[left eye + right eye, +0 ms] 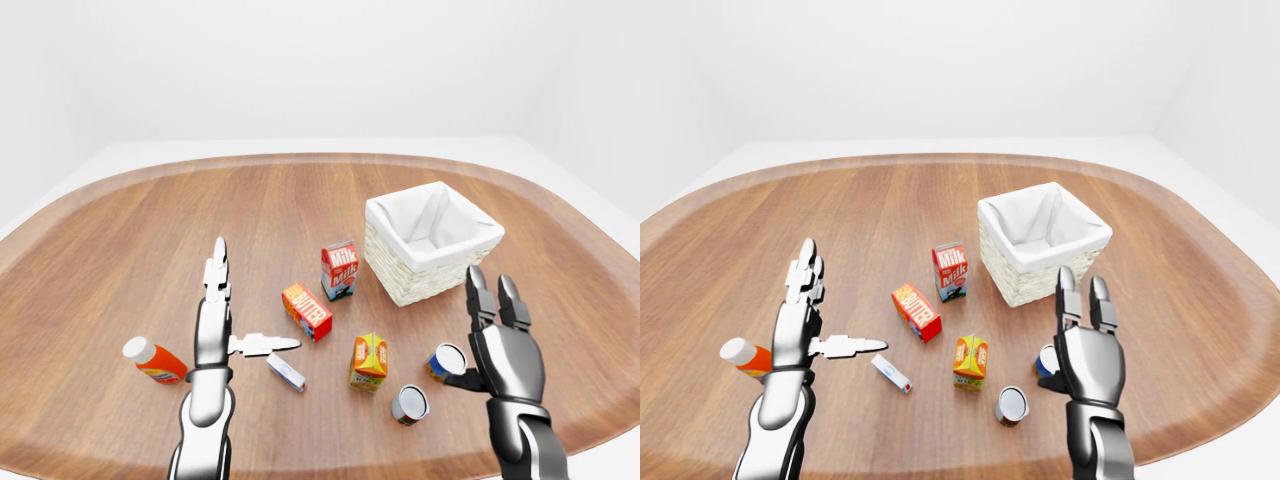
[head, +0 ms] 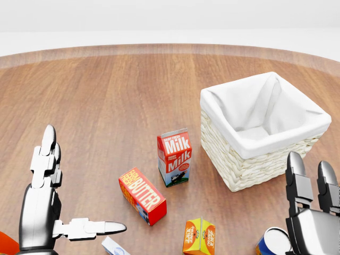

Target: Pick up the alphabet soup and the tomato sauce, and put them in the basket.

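Note:
Two cans stand upright on the wooden table. The blue-and-orange can, the alphabet soup point(image 1: 445, 361), is at the lower right, and a grey-ended can with a reddish side, the tomato sauce point(image 1: 409, 404), stands just below it. My right hand point(image 1: 480, 330) is open with its fingers pointing up, directly right of the soup can, its thumb close to the can. My left hand point(image 1: 245, 305) is open at the lower left with its thumb out sideways, holding nothing. The white-lined wicker basket point(image 1: 398, 283) stands above the cans and nothing shows inside it.
A milk carton point(image 1: 339, 270), a butter box point(image 1: 307, 311) and an orange juice carton point(image 1: 369, 361) sit between my hands. A small white box point(image 1: 286, 372) lies near my left thumb. An orange bottle point(image 1: 155, 361) lies at the far left.

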Controlling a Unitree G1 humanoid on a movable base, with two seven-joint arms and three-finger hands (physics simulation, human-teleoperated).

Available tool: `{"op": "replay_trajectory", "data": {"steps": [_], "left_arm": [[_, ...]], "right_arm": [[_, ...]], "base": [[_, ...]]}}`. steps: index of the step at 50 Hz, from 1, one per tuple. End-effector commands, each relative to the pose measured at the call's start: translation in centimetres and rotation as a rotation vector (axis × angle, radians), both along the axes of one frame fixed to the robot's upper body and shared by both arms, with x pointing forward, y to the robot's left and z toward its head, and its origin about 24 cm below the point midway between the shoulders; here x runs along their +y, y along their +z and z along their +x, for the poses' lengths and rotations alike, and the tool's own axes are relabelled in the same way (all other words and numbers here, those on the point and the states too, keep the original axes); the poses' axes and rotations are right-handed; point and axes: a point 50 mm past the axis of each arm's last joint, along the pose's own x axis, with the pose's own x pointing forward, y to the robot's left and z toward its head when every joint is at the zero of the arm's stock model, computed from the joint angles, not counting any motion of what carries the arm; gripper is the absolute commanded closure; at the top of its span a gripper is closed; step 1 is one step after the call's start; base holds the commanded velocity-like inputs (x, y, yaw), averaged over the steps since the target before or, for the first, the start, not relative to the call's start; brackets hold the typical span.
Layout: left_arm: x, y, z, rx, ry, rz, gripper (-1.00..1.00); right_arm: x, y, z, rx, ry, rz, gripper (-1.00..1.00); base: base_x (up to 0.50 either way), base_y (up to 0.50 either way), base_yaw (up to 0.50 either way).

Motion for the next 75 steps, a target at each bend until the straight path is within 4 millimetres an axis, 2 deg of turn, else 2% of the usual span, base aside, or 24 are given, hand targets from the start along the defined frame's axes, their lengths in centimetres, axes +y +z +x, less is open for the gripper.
{"op": "replay_trajectory", "data": {"steps": [1,46,75], "left_arm": [[0.1,0.0,0.0,-0.002,0.002,-0.006,-1.0],[0.1,0.0,0.0,-0.002,0.002,-0.006,-1.0],[0.1,0.0,0.0,-0.002,0.002,-0.006,-1.0]], "right_arm": [[0.2,-1.0,0.1,0.021,0.009,-0.056,-1.0],[-0.8,-3.0,1.4,0.066,0.019,-0.144,-1.0],[-0.7,-4.8,1.8,0.098,0.045,-0.166,-1.0]], "base": [[0.0,0.0,0.0],[0.0,0.0,0.0],[0.0,0.0,0.0]]}}
